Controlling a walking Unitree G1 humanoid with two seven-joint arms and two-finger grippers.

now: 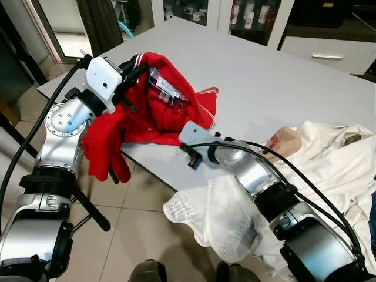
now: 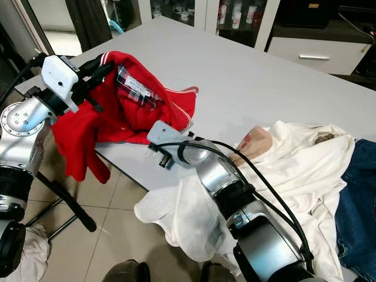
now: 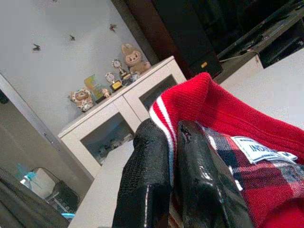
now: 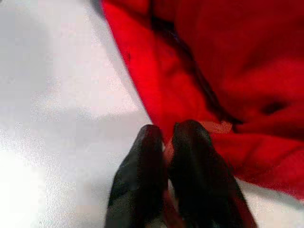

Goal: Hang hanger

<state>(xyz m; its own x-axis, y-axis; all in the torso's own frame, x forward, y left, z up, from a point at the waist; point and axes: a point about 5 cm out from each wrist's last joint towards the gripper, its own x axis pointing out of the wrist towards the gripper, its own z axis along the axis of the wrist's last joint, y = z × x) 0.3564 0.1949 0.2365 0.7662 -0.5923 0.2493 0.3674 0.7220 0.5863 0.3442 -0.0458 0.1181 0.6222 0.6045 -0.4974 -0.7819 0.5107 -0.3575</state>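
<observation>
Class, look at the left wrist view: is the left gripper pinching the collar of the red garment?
Yes: the left gripper is shut on the red garment's striped collar edge.

The left arm rises along the left edge of the head view, its silver elbow bent and its white wrist housing tilted toward the upper left. The left gripper (image 3: 173,156) has its two black fingers pinched tight on a red collar edge. The right arm runs from the lower right toward the frame's centre, cables looping over it. The right gripper (image 4: 166,142) shows its fingers pressed together on red cloth.
</observation>
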